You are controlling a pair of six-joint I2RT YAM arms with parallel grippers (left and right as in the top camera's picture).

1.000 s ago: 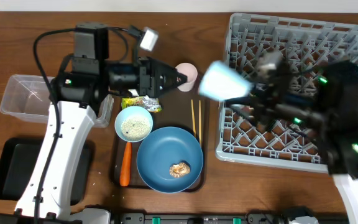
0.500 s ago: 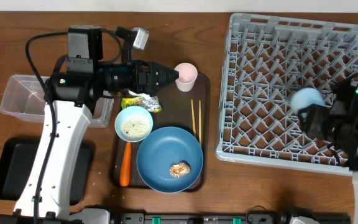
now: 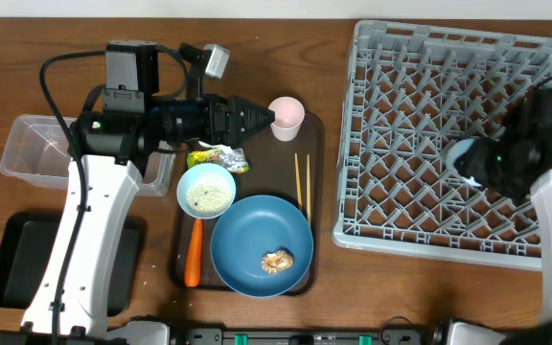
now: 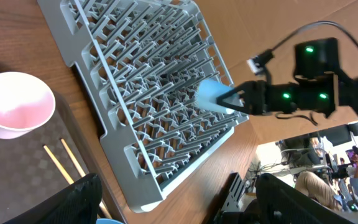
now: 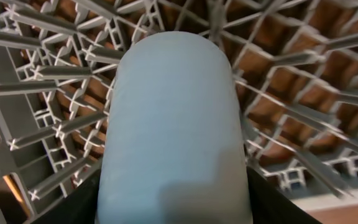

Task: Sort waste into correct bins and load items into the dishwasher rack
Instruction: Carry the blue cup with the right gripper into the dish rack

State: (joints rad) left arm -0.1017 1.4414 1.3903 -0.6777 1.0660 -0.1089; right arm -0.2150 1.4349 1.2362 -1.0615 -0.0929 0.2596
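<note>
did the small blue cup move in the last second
Yes. The small blue cup went rightward, from the dishwasher rack's left edge to above its right half.

Just ahead of the left fingers (image 3: 257,118) the small pink cup (image 3: 287,117) blocks a straight reach. Beyond it a strip of bare counter (image 3: 333,125) runs to the dishwasher rack (image 3: 429,57). Off to their side lie the yellow-green snack wrapper (image 3: 217,158) and the light blue bowl (image 3: 206,190). Between the right fingers (image 5: 269,202) the small blue cup (image 5: 173,124) fills the gap. Below, the rack's pegs crowd close, with open cells between.
</note>
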